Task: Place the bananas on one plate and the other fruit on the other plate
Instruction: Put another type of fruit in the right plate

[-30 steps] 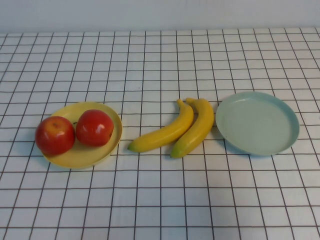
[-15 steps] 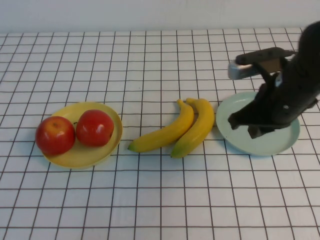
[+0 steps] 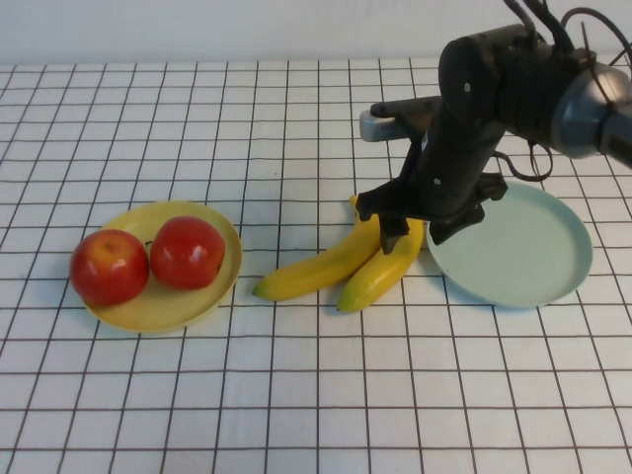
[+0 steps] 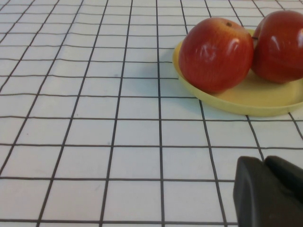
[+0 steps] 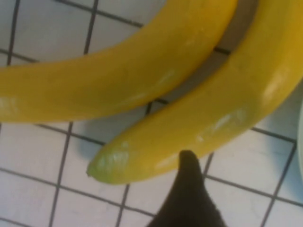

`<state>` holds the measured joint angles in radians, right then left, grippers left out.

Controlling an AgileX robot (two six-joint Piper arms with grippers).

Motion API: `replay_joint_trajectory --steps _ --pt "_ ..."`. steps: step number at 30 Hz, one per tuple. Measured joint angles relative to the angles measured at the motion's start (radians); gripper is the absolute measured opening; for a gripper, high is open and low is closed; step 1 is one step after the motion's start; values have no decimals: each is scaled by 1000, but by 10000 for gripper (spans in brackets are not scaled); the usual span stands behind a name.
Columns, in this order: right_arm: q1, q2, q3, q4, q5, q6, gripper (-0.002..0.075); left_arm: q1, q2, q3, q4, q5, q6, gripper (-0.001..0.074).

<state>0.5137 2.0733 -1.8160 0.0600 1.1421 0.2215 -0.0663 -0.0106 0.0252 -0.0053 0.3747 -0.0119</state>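
Hovering low over the stem ends of the two bananas (image 3: 341, 265), the right gripper (image 3: 410, 229) sits mid-table just left of the pale blue-green plate (image 3: 523, 252), w/ its dark arm reaching in from the upper right. From the high view its two finger tips point down, one at the upper end of the bananas & one at the plate's near-left rim, so the jaws stand spread apart w/ nothing held between them. Right wrist view shows both bananas (image 5: 156, 90) close up, lying side by side w/ a narrow gap between them, one dark fingertip (image 5: 187, 189) just beside the middle of the nearer one; whether it actually touches the skin can't be told. Bananas lie on the checked cloth (image 3: 296, 395), curved, tips pointing toward the yellow plate (image 3: 163, 306), stems next to the blue-green plate but not on it. That plate has no fruit in it. Two red apples (image 3: 148, 259) sit side by side on the yellow plate at table left, touching each other. Left gripper (image 4: 270, 191) shows only in the left wrist view, as a dark corner low over the cloth, near the yellow plate (image 4: 246, 101) & well apart from the bananas; its jaws are shut. Same view has both apples (image 4: 215, 54) resting inside that plate's rim.
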Motion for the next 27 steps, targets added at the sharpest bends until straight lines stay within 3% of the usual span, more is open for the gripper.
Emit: replay_joint_trajectory --steps 12,27 --pt "2 132 -93 52 -9 172 456 0 0 0 0 0 0 2" --pt "2 160 -114 69 6 194 402 0 0 0 0 0 0 2"
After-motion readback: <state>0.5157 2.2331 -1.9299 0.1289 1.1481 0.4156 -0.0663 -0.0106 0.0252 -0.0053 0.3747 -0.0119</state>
